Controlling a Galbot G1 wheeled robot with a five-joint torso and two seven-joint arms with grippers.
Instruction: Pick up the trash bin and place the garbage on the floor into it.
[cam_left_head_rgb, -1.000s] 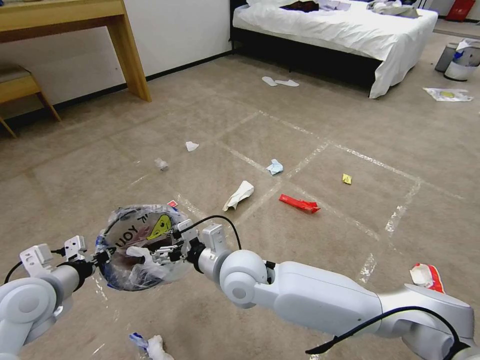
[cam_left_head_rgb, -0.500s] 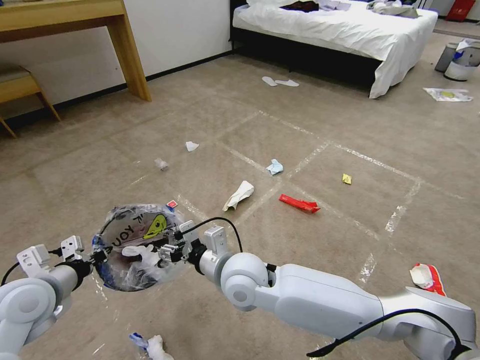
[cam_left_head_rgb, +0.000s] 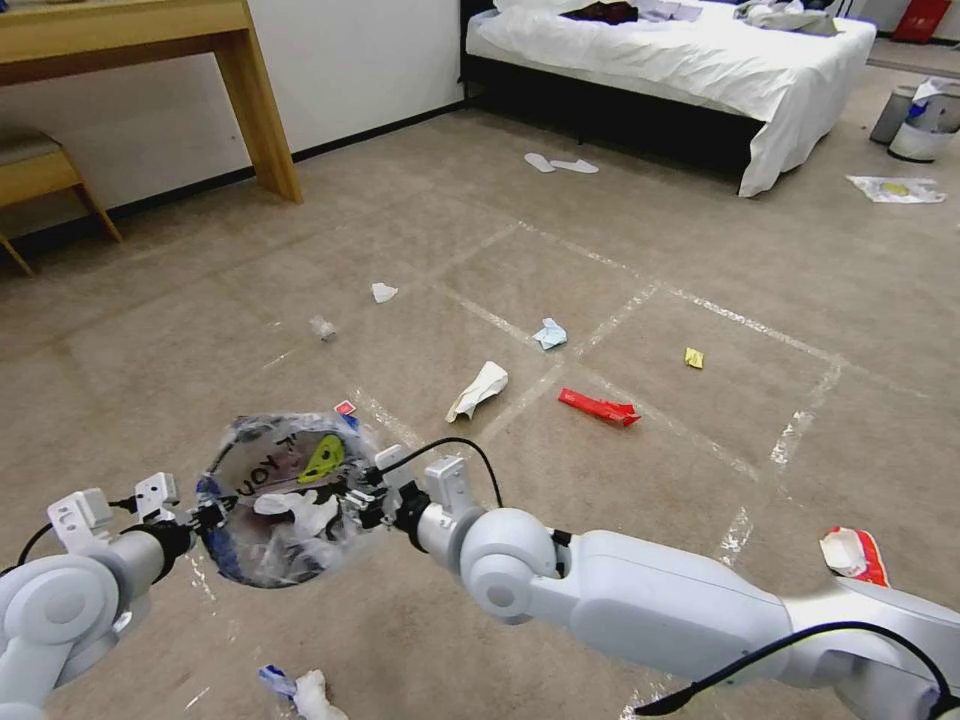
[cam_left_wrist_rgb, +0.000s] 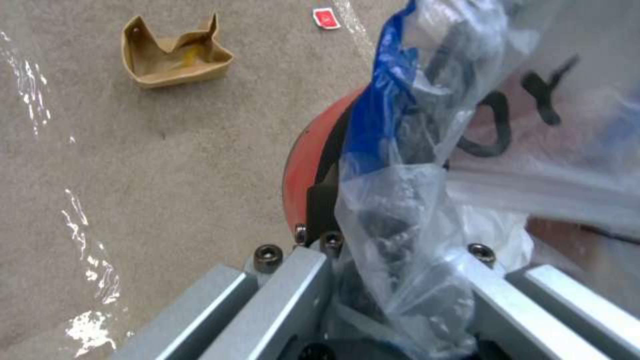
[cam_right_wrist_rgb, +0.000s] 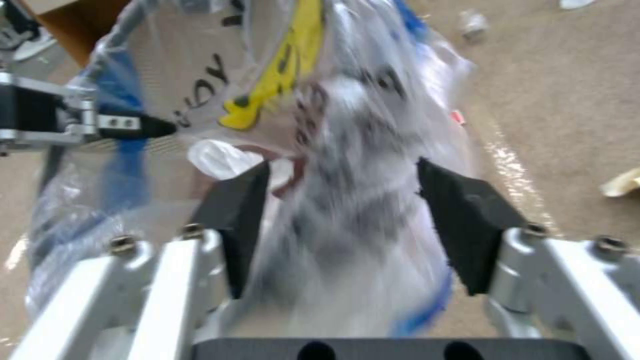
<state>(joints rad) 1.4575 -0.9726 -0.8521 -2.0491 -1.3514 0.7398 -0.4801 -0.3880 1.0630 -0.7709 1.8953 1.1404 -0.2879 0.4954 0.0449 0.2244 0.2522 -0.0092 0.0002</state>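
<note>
The left gripper (cam_left_head_rgb: 205, 517) is clamped on the near-left rim of the trash bin (cam_left_head_rgb: 285, 500), held off the floor (cam_left_head_rgb: 620, 300). The right gripper (cam_left_head_rgb: 352, 497) stands spread over the bin's right rim (bag between its pads). The white tissue (cam_left_head_rgb: 478, 388) lies beyond to the right, long axis near-left to far-right, closer to the right arm.

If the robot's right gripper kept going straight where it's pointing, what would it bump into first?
Most likely the clear plastic bag lining the small round red trash bin. The right gripper points at the bin's side, open fingers either side of bunched bag. The left gripper holds the left rim.
</note>
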